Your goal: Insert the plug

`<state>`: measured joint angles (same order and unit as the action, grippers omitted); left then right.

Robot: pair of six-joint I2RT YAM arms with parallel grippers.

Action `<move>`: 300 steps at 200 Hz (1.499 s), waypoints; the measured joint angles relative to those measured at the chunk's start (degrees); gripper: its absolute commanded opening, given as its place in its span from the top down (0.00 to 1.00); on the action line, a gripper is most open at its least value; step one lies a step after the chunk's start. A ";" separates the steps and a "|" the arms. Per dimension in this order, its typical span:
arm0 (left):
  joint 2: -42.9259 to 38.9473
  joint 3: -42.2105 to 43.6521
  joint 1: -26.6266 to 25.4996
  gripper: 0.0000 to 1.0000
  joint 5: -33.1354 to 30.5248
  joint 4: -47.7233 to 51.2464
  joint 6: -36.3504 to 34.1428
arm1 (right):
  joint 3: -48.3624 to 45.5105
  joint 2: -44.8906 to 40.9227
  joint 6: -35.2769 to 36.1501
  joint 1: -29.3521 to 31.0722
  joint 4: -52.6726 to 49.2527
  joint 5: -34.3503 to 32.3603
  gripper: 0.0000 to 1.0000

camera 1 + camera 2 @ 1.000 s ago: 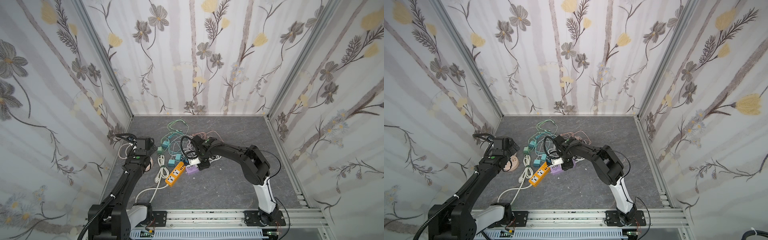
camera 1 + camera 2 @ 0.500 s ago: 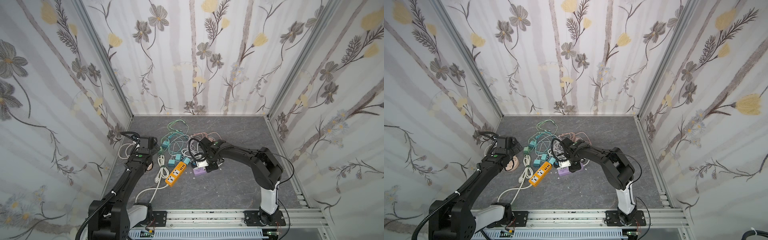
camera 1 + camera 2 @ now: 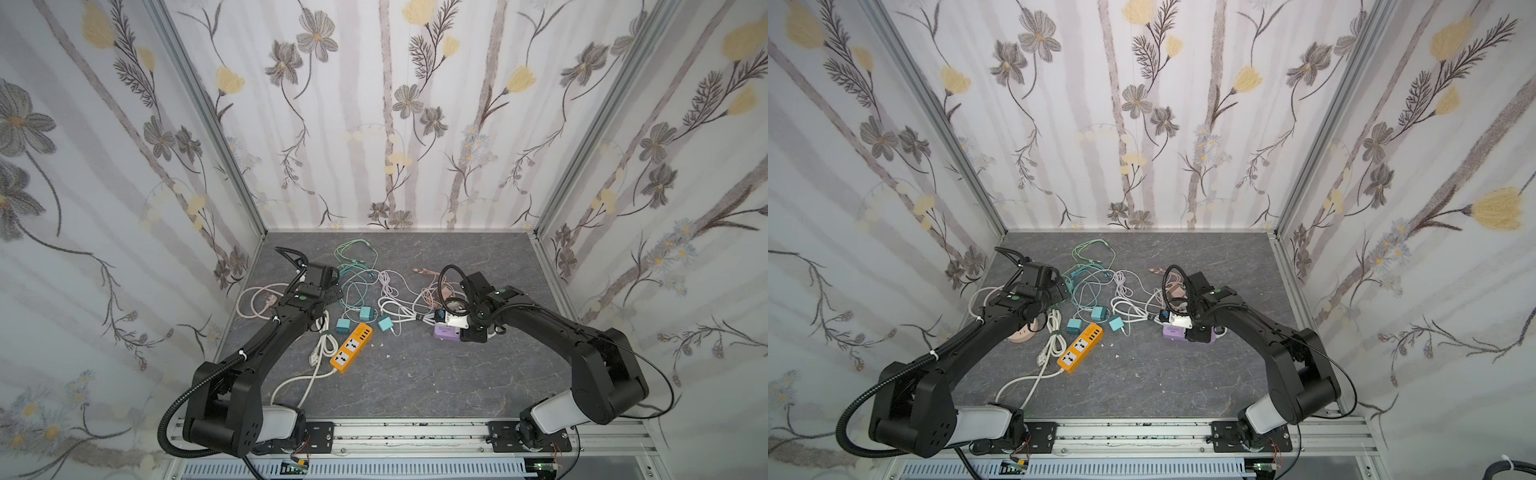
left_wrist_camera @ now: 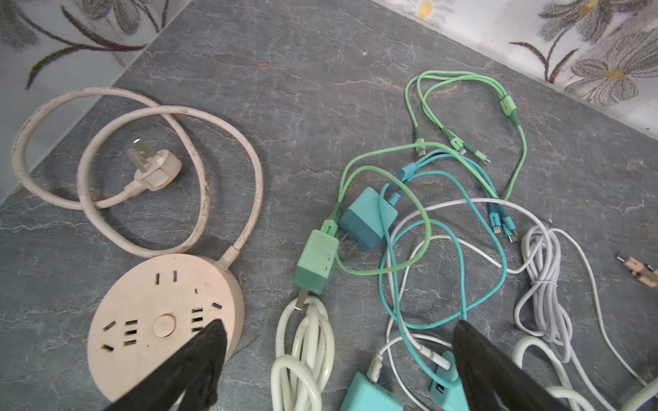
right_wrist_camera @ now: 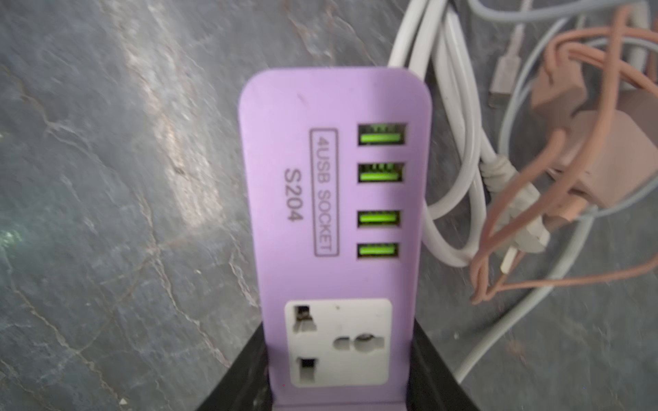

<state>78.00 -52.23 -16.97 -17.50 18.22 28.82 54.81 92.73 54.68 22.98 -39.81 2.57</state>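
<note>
The right pincer [image 5: 340,331] grips the purple socket strip [image 5: 334,178] by its two long sides; the strip is held tilted off the grey desk [image 3: 415,374], just beside a white cable [image 5: 466,160] and a pink charger [image 5: 605,153]. The left pincer [image 4: 338,323] hangs wide open above a coiled white cord [image 4: 306,356], holding nothing.

I read the purple strip [image 5: 302,106] as matt plastic, the floor [image 5: 106,178] as veined stone, faintly glossy; the round socket [image 4: 142,295] at nine o'clock is scuffed plastic.
</note>
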 measured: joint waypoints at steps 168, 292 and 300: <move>44.41 -41.27 -24.28 0.24 18.05 2.08 -19.76 | -11.41 -14.91 -1.79 -1.70 8.24 6.08 0.60; 46.64 -41.51 -23.15 0.21 18.08 7.82 -21.18 | -13.88 -10.78 -0.96 2.95 9.99 3.85 0.58; 45.83 -40.74 -22.86 0.21 18.43 7.52 -22.51 | -13.88 -10.67 -0.96 2.93 9.99 3.85 0.57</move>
<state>123.83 -92.97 -39.83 0.93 25.74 6.31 40.93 82.06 53.71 25.91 -29.82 6.42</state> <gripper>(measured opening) 0.787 0.478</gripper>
